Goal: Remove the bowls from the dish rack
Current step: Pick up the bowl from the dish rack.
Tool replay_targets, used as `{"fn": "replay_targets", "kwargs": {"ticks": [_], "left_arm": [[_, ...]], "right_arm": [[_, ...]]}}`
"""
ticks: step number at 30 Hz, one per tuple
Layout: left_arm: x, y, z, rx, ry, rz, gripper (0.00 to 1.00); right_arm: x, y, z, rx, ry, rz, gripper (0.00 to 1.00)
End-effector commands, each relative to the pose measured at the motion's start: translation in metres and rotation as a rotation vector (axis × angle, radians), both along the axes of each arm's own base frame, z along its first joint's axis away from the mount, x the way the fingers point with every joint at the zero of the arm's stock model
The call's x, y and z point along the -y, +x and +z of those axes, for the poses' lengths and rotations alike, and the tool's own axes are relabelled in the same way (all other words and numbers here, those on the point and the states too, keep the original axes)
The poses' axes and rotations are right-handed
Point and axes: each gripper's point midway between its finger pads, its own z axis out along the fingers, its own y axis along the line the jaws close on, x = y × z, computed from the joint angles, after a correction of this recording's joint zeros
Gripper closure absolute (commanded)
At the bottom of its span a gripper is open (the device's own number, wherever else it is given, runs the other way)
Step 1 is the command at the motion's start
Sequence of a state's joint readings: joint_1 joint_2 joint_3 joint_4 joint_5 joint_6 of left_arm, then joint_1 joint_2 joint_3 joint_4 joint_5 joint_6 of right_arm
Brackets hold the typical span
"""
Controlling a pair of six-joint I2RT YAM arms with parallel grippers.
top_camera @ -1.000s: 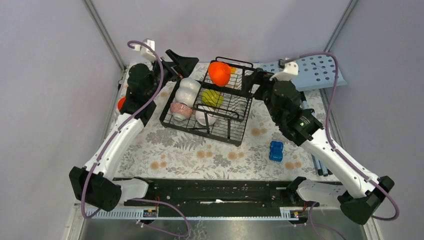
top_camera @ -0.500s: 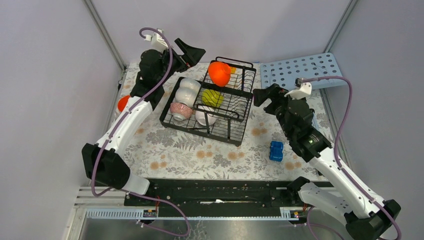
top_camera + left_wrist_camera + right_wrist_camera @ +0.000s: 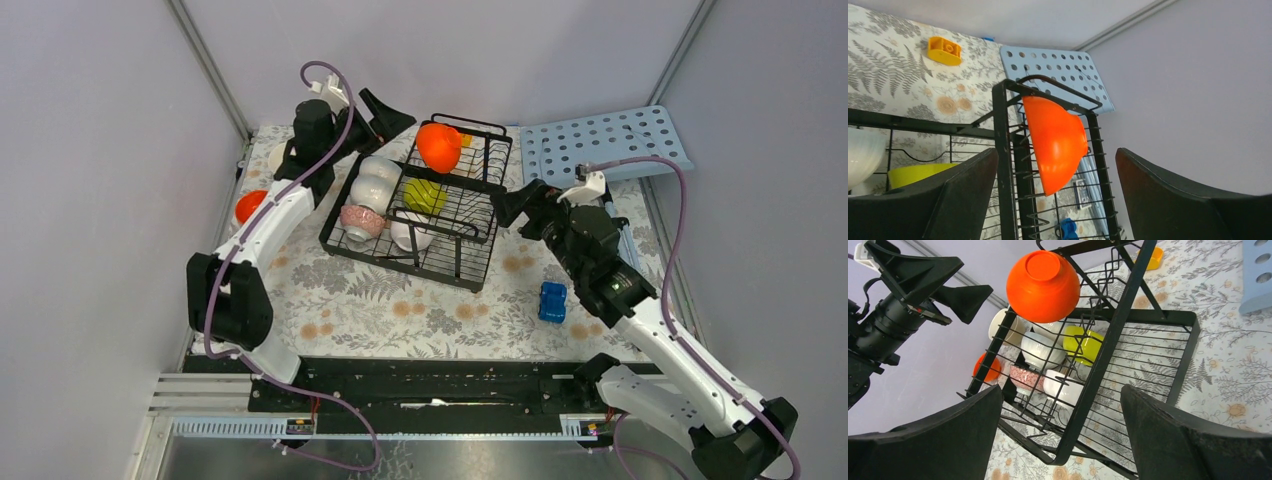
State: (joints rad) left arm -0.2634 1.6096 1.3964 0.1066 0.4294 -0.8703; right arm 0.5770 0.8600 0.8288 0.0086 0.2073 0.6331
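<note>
Orange bowl (image 3: pixel 438 146) perched on edge in the rack's (image 3: pixel 462 240) raised basket.
Glossy, rigid, probably light, slippery and breakable; pinch across the rim. Left gripper (image 3: pixel 388 113) and right gripper (image 3: pixel 515 203) both gape wide, empty, flanking the rack.

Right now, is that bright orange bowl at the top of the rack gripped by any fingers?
No, the orange bowl sits on the dish rack alone, and the left fingers stand open beside it, not touching.

Pair of arms: left arm (image 3: pixel 262 225), right arm (image 3: pixel 665 335). White shells, black joints and bases.
Purple cable (image 3: pixel 330 80) looped along each.
Left gripper (image 3: pixel 385 118), right gripper (image 3: pixel 512 205): matte black, broad wedge-shaped jaws, white wrist mounts.
</note>
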Motion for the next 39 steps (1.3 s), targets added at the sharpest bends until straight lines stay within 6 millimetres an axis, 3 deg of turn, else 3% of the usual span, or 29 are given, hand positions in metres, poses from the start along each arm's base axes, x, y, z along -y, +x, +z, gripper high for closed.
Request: {"fn": "replay_targets", "kwargs": {"ticks": [1,8,18,30,39], "left_arm": [[0.016,-0.008,0.022,0.060,-0.032,-0.111,0.11],[0.026,-0.009,0.015,0.041,-0.042,-0.178,0.23],[0.036,0.004,0.008,0.021,-0.054,-0.195,0.28],[0.050,0.009,0.000,0.012,-0.057,-0.235,0.39],[0.054,0.012,-0.008,-0.003,-0.075,-0.248,0.43]], "right_arm": [[-0.014,0.005,0.018,0.046,0.067,0.043,0.06],[-0.031,0.028,0.037,0.069,0.116,0.048,0.09],[-0.057,0.067,0.061,0.121,0.134,0.058,0.15],[-0.070,0.120,0.044,0.109,0.056,-0.032,0.18],[-0.076,0.142,0.029,0.064,0.109,-0.040,0.18]]}}
